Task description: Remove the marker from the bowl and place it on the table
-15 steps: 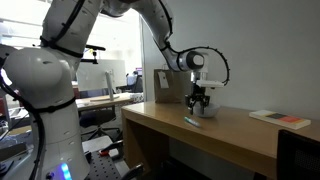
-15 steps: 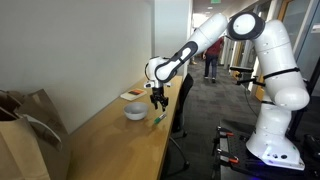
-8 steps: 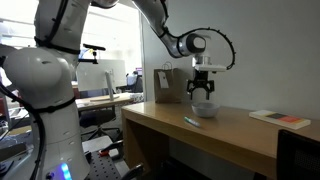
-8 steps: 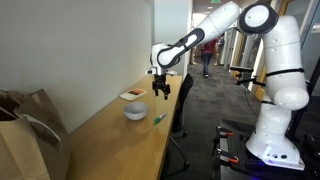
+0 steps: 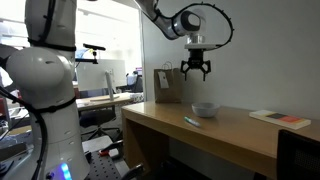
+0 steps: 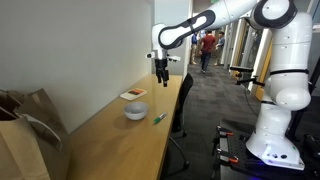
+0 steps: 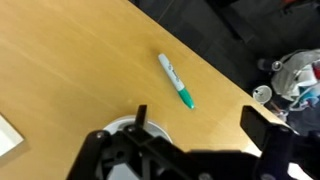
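A white marker with a green cap [image 7: 175,80] lies flat on the wooden table, near its front edge; it shows in both exterior views [image 5: 191,121] [image 6: 158,118]. The white bowl [image 5: 205,109] [image 6: 135,111] stands beside it, apart from it, and its rim shows at the bottom of the wrist view [image 7: 122,124]. My gripper [image 5: 195,71] [image 6: 163,78] is open and empty, raised well above the bowl and marker. In the wrist view its two dark fingers [image 7: 200,125] frame bare table.
A brown paper bag [image 6: 25,120] stands at one end of the table [image 6: 120,135]. A flat plate or book with a red patch [image 6: 134,95] lies beyond the bowl. A flat book [image 5: 280,119] lies at the other end. An office chair [image 6: 182,100] stands by the table edge.
My gripper has risen from just above the marker on the table to well above it, open and empty. The marker stays where it lay.
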`<act>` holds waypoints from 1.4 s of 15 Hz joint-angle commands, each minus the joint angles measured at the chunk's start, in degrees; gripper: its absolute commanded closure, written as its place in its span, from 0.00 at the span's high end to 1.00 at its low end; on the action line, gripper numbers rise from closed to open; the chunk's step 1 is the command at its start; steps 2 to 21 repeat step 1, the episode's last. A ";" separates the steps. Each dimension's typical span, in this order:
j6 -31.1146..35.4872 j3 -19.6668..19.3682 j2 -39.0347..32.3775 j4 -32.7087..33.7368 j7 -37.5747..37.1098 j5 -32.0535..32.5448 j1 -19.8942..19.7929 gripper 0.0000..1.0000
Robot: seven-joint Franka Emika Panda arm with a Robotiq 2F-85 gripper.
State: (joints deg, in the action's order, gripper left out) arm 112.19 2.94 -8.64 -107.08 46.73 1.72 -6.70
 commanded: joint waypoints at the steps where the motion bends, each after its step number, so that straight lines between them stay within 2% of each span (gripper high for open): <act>1: -0.74 -0.89 -0.31 1.69 -2.77 -1.64 1.20 1.00; 21: -0.74 -0.89 -0.31 1.69 -2.77 -1.64 1.20 1.00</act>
